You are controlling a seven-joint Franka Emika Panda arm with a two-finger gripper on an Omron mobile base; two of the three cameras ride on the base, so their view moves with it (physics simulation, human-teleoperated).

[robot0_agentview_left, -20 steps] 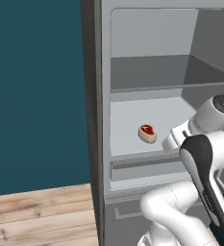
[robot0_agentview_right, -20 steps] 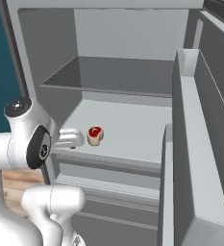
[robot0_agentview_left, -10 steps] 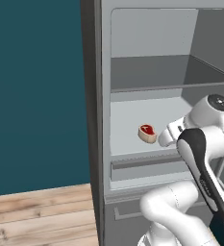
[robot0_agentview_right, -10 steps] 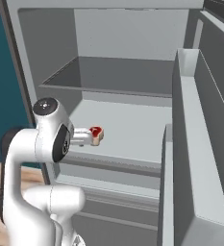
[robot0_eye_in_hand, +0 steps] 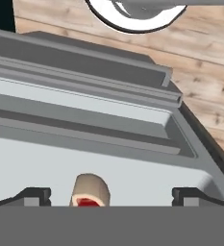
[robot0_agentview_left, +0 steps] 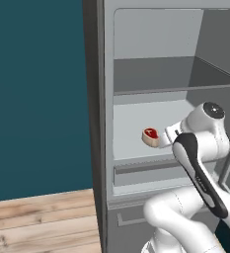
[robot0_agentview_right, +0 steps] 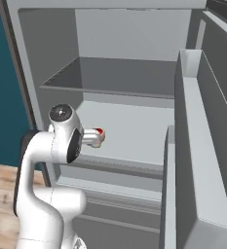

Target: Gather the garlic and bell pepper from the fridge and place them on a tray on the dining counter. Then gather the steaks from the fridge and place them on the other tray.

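A robot arm reaches into the open fridge (robot0_agentview_left: 104,99) to collect a raw steak (robot0_agentview_left: 150,136) lying on the pale middle shelf (robot0_agentview_right: 134,131), apparently the meat-gathering stage of the task. The gripper (robot0_eye_in_hand: 111,196) has its jaws spread wide, with the steak between the fingertips (robot0_eye_in_hand: 36,194) but nearer one of them. Next, it likely needs to centre on the steak and close.
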